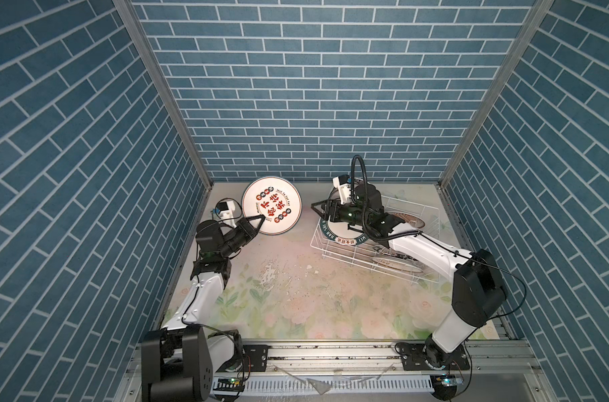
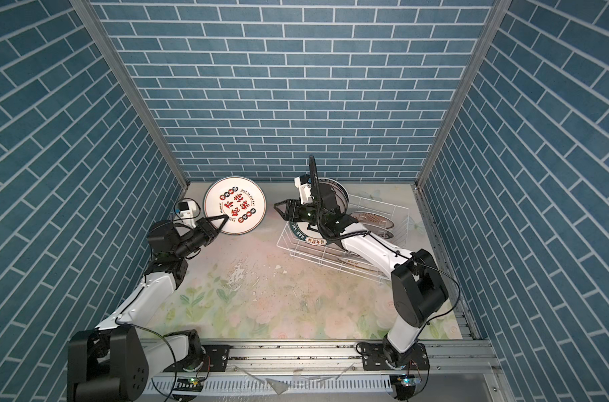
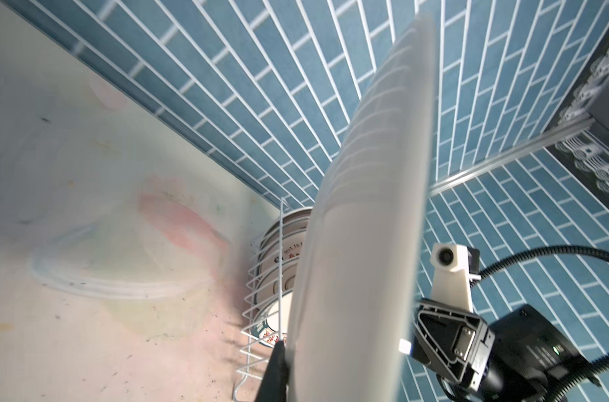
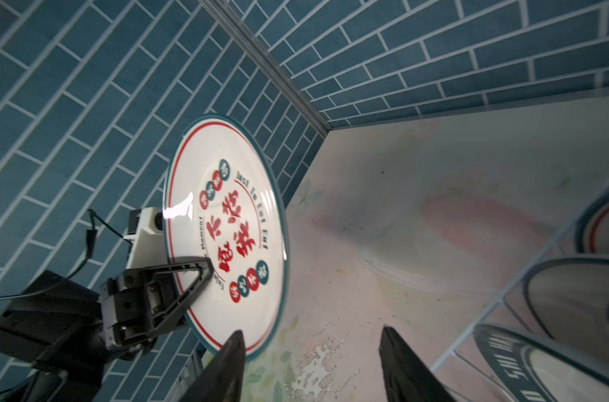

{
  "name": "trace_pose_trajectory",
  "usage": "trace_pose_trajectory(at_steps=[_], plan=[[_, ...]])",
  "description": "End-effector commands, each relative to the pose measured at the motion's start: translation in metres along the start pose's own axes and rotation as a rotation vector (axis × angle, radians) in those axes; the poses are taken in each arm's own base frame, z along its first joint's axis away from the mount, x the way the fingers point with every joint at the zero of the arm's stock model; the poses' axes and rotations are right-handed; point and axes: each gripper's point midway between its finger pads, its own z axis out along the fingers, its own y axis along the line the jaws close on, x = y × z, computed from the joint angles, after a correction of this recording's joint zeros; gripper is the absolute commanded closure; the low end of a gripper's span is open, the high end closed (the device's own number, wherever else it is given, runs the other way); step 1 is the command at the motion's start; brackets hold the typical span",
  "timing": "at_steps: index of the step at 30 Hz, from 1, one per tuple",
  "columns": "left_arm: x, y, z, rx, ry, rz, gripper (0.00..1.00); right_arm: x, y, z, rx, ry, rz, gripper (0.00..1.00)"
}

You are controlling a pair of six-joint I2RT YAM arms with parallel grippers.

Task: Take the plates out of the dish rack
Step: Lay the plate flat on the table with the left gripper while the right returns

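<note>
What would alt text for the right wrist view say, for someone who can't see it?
The left claw pinches the rim of a white plate with red characters and a green edge, holding it up on edge over the floral table. The right claw stands open and empty in the foreground, beside the dish rack with other plates in it.

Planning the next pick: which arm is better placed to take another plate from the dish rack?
Right: the right end effector is open, empty, at the dish rack; the left end effector is shut on the red-character plate.
</note>
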Motion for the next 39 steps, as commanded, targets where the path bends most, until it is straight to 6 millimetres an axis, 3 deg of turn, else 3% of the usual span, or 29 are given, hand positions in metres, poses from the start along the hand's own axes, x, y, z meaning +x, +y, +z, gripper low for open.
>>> trace_pose_trajectory(at_steps=[1, 6, 14, 19, 26, 33, 39], plan=[[-0.031, 0.006, -0.012, -0.094, -0.090, 0.028, 1.00, -0.011, -0.004, -0.034, 0.154, 0.012, -0.161, 0.37], [-0.053, 0.058, -0.008, -0.271, -0.145, -0.006, 1.00, -0.006, -0.007, -0.084, 0.271, 0.037, -0.303, 0.36], [-0.065, 0.142, 0.039, -0.350, -0.094, -0.110, 1.00, 0.024, -0.048, -0.169, 0.556, 0.078, -0.452, 0.36], [-0.065, 0.175, 0.063, -0.345, -0.064, -0.172, 1.00, 0.050, -0.060, -0.196, 0.598, 0.089, -0.434, 0.36], [-0.052, 0.198, 0.075, -0.360, -0.018, -0.247, 0.98, 0.063, -0.076, -0.213, 0.662, 0.103, -0.434, 0.35], [-0.041, 0.210, 0.067, -0.450, 0.036, -0.254, 0.83, 0.065, -0.084, -0.214, 0.698, 0.103, -0.444, 0.34], [-0.035, 0.216, 0.063, -0.503, 0.082, -0.245, 0.80, 0.064, -0.083, -0.209, 0.683, 0.110, -0.492, 0.34]])
